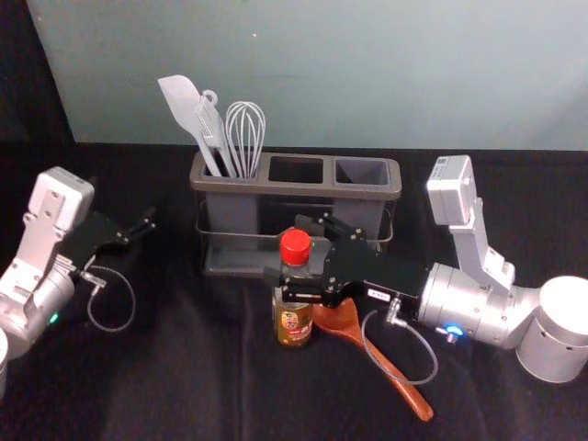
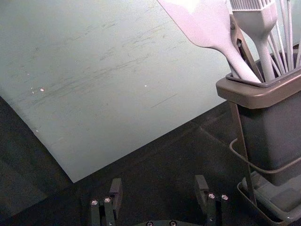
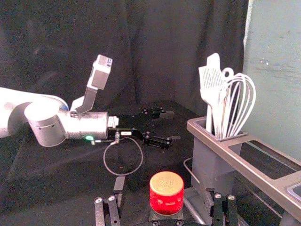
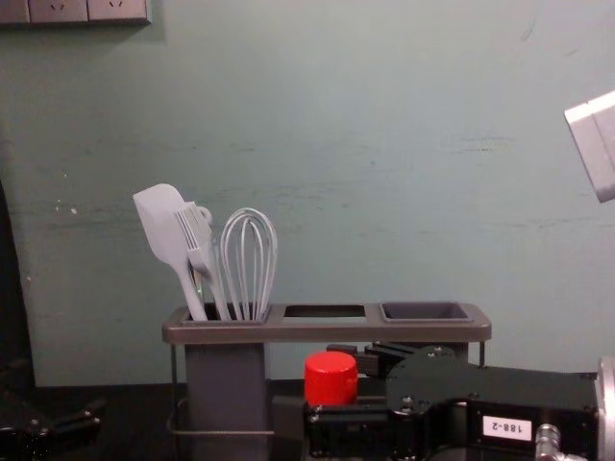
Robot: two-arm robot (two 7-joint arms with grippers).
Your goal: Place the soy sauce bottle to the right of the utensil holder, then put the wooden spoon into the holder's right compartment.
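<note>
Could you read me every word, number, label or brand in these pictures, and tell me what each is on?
"88", a dash and other characters, perhaps "188-2": white label on the right gripper, upside down in the chest view.
Soy sauce bottle: label characters too small to read.
Red cap: raised marks, unreadable.
Camera housing on the right arm: small sticker, unreadable.
Left arm: small white labels, unreadable.

In the head view, the right hand [image 1: 284, 249] partly hides the soy sauce bottle [image 1: 294, 325] (the utensil holder [image 1: 276, 187] too).
</note>
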